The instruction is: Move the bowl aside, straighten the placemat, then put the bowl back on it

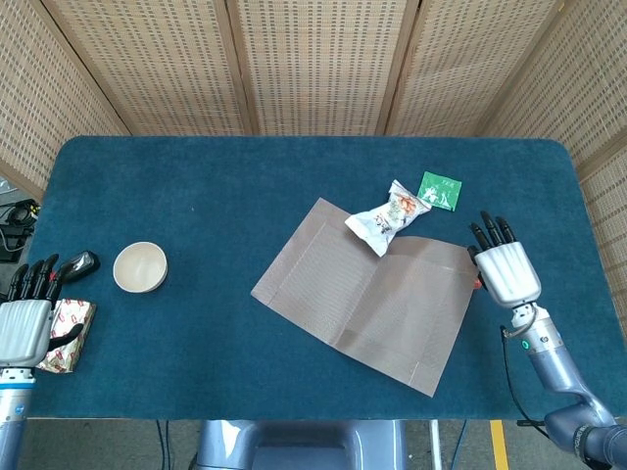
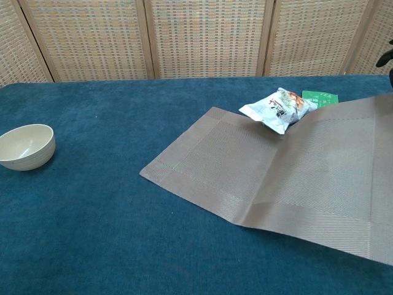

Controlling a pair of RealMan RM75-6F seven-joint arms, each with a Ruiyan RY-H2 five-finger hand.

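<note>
I'm looking down at a dark blue worktop (image 1: 245, 176) w/ wicker screens behind it. The brown woven placemat (image 1: 367, 294) lies askew near the centre-right, turned at an angle; its right side is raised off the cloth, w/ a crease running across it in the chest view. My right hand (image 1: 506, 269) is at the mat's right edge, back facing up, fingers pointing away from me; it appears to hold that raised edge, but the contact is hidden under the hand, so I can't tell its state for sure. A bit of orange shows just beside that hand. The cream bowl (image 1: 139, 266) sits upright and empty on the worktop, well apart from the mat, toward the left. My left hand (image 1: 24, 318) is at the left edge, holding nothing, fingers spread, over a wrapped snack bar (image 1: 69, 333). A white snack bag (image 1: 385, 217) overlaps the mat's far edge; a green packet (image 1: 441, 189) lies near it.
</note>
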